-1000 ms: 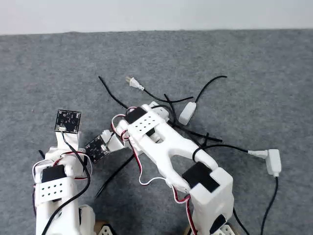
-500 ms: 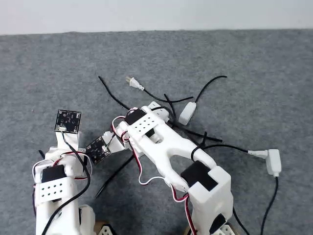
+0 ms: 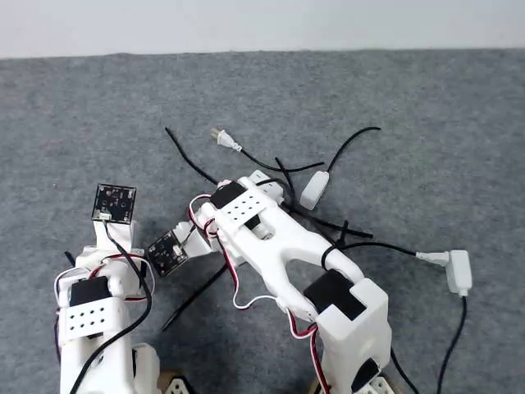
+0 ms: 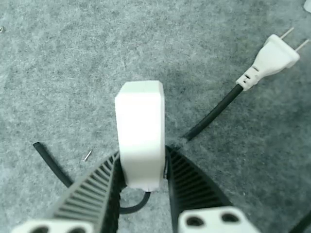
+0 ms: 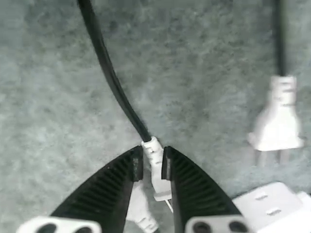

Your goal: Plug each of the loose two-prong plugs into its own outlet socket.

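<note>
Your left fingers point(image 4: 92, 189) are clamped on the white outlet socket point(image 4: 140, 133), with a loose plug point(image 4: 272, 56) near it on the table point(image 4: 58, 58). Right fingers point(image 5: 109, 184) pinch the held plug point(image 5: 155, 167) at its cord end; a second plug point(image 5: 278, 124) lies close by.

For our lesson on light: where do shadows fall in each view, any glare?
High view: even light, faint shadow under the white arm, no glare. Left wrist view: the white block throws a soft shadow on the grey mat. Right wrist view: a soft shadow edges the black cable; no glare.
</note>
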